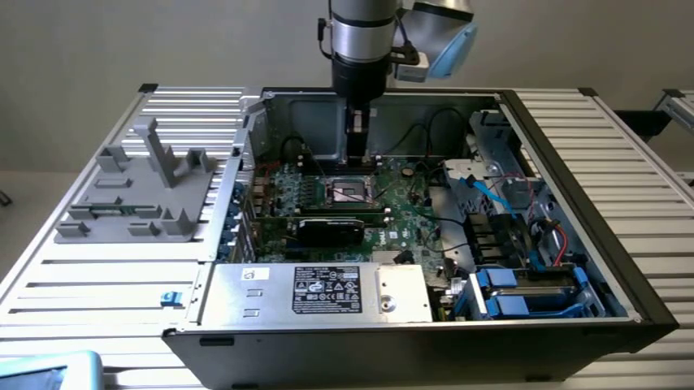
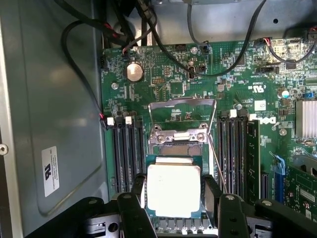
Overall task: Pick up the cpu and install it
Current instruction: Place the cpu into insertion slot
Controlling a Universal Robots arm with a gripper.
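Observation:
The cpu (image 2: 173,190), a small square chip with a pale metal top and green rim, sits between the black fingers (image 2: 138,196) of my gripper (image 2: 174,198), which is shut on its two opposite edges. It hangs just over the dark socket (image 1: 349,192) on the green motherboard (image 2: 198,74), and the socket's metal frame (image 2: 183,106) is swung open behind it. In the exterior view my gripper (image 1: 356,150) reaches straight down into the open computer case (image 1: 564,162), a short way above the socket. Whether the chip touches the socket I cannot tell.
Memory slots (image 2: 124,153) flank the socket on both sides, and black cables (image 2: 79,74) loop along the case wall. A silver power supply (image 1: 314,288) fills the case front, with drive bays (image 1: 521,284) at the exterior view's right. A grey fixture with posts (image 1: 141,187) stands outside the case.

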